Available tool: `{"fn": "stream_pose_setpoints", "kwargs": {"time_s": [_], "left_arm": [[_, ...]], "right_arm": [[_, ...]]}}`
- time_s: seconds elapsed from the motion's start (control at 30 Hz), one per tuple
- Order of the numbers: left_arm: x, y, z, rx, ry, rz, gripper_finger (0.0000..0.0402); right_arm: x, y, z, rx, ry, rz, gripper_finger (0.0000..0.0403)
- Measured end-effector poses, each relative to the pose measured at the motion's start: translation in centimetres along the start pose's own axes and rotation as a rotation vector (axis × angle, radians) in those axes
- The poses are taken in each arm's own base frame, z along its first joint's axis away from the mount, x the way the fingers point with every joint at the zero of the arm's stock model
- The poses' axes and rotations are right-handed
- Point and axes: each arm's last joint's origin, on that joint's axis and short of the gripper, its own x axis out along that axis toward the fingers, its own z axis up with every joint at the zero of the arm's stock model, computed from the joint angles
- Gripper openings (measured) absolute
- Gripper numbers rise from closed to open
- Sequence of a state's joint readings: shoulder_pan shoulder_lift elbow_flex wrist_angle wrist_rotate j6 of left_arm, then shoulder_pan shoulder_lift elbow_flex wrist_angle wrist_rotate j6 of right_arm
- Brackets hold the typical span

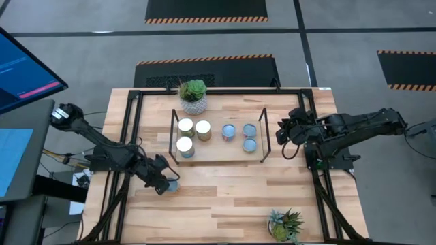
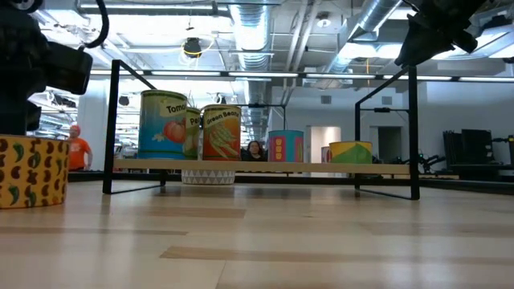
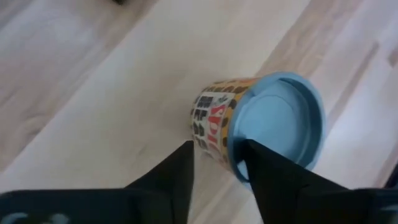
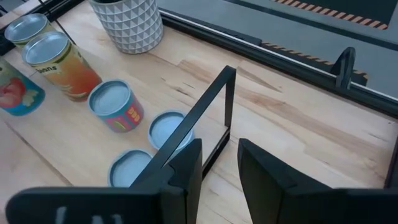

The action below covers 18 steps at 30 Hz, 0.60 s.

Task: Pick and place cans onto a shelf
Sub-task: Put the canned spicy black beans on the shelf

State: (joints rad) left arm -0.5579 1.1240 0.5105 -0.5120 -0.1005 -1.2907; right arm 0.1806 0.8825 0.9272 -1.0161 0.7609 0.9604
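Six cans point(image 1: 204, 129) shelved; left tool point(image 1: 165, 184) spread around seventh can point(image 3: 261, 127) on table point(image 1: 225, 197), needs clenching; right tool point(image 1: 281, 133) released, idle.

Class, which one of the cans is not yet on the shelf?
The yellow-patterned can with the blue lid, standing on the table at the left gripper. The other six stand on the shelf.

Bright overhead light, soft shadows; left wrist view blurred.

shelf point(image 1: 218, 153) sat mid-desk point(image 1: 225, 204) | six cans point(image 1: 185, 126) on it | one can point(image 1: 172, 184) off its front-left, on desk
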Motion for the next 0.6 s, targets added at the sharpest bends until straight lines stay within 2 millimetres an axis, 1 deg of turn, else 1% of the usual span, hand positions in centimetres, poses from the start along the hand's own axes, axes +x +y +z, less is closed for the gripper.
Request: {"fn": "stream_pose_setpoints", "kwargs": {"time_s": [0.07,0.17,0.2,0.3,0.37,0.5,0.6], "left_arm": [[0.0,-0.2,0.1,0.004,-0.012,-0.022,0.0096],[0.0,-0.5,0.2,0.0,-0.028,-0.05,0.0027],[0.0,-0.6,0.2,0.003,-0.032,-0.061,0.0015],[0.1,-1.1,0.3,0.048,-0.027,-0.114,0.0005],[-0.4,-1.8,0.7,0.073,-0.036,-0.152,0.0003],[-2.1,-3.7,2.3,0.143,-0.094,-0.22,0.0001],[-3.9,-5.3,4.0,0.206,-0.168,-0.277,0.0001]], "right_arm": [[0.0,0.0,0.0,0.0,0.0,0.0,0.0127],[0.0,0.0,0.0,0.0,0.0,0.0,0.0127],[0.0,0.0,0.0,0.0,0.0,0.0,0.0127],[0.0,0.0,0.0,0.0,0.0,0.0,0.0127],[0.0,0.0,0.0,0.001,0.0,0.0,0.0127],[0.0,0.1,0.0,0.006,-0.003,0.005,0.0127],[0.0,0.1,0.0,0.013,-0.003,0.006,0.0127]]}}
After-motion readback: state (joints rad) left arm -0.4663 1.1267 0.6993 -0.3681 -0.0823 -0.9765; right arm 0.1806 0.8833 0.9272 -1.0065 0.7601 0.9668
